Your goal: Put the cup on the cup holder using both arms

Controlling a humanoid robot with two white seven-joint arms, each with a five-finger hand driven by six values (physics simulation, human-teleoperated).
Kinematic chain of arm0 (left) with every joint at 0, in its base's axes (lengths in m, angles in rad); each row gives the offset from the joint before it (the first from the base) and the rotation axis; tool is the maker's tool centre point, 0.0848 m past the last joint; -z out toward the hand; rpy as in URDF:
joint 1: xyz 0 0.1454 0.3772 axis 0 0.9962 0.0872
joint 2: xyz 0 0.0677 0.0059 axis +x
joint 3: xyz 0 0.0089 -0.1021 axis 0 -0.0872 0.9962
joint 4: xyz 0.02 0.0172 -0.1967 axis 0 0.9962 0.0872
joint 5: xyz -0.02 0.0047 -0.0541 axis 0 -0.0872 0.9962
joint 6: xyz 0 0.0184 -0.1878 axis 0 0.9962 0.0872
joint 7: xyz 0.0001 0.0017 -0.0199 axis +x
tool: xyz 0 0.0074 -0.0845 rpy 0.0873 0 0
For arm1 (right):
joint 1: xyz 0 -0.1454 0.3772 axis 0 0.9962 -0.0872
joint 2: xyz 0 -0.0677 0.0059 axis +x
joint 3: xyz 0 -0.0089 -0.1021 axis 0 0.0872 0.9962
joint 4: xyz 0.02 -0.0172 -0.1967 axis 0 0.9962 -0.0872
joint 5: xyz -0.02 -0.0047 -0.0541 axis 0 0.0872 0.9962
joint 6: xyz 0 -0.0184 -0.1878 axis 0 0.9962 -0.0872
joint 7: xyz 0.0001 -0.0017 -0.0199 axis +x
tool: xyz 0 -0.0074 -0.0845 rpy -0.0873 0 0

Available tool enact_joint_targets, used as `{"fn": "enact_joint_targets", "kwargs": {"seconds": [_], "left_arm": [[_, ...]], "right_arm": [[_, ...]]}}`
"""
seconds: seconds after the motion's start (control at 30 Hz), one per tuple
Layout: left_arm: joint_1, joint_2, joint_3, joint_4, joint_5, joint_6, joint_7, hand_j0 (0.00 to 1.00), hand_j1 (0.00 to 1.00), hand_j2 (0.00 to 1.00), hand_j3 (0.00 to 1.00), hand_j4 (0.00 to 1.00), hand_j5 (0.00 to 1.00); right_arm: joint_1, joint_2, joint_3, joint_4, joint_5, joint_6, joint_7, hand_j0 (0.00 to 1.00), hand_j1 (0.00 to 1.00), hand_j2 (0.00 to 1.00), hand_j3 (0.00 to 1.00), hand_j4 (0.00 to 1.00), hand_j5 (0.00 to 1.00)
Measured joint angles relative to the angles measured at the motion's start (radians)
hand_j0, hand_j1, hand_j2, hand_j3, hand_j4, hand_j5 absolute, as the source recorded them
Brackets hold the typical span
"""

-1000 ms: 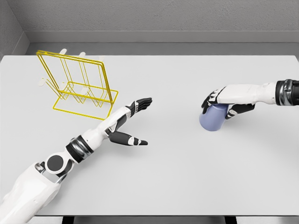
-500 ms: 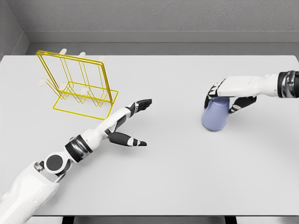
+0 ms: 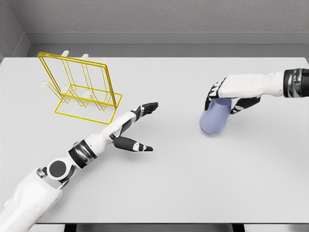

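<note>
Fingers [image 3: 218, 93] of right hand [image 3: 231, 92] wrapped round blue cup [image 3: 215, 117], right of table [image 3: 183, 183] centre. Left hand [image 3: 136, 128] spread, empty, near yellow cup holder [image 3: 79, 87].

Tilted lavender cup [image 3: 215, 119]; yellow wire cup holder [image 3: 79, 87] upright.

No text, label, brand, number or sign could be read anywhere; every surface in view was plain and unmarked.
</note>
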Motion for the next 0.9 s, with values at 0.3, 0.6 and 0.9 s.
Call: {"fn": "enact_joint_targets", "kwargs": {"seconds": [0.3, 0.6, 0.9], "left_arm": [[0.0, 0.0, 0.0, 0.0, 0.0, 0.001, 0.002, 1.0, 1.0, 1.0, 1.0, 1.0, 1.0], [0.002, 0.0, 0.001, -0.001, 0.0, 0.0, 0.002, 1.0, 1.0, 1.0, 1.0, 1.0, 1.0], [0.0, 0.0, 0.01, -0.001, 0.001, 0.0, 0.002, 1.0, 1.0, 1.0, 1.0, 1.0, 1.0]], "right_arm": [[-0.02, 0.045, 0.0, -0.018, 0.0, 0.0, 0.0, 0.65, 0.65, 0.65, 0.65, 0.65, 0.65], [-0.026, 0.093, 0.011, -0.02, 0.0, 0.0, 0.0, 0.65, 0.65, 0.65, 0.65, 0.65, 0.65], [-0.026, 0.133, 0.025, -0.015, 0.0, 0.0, 0.0, 0.65, 0.65, 0.65, 0.65, 0.65, 0.65]]}}
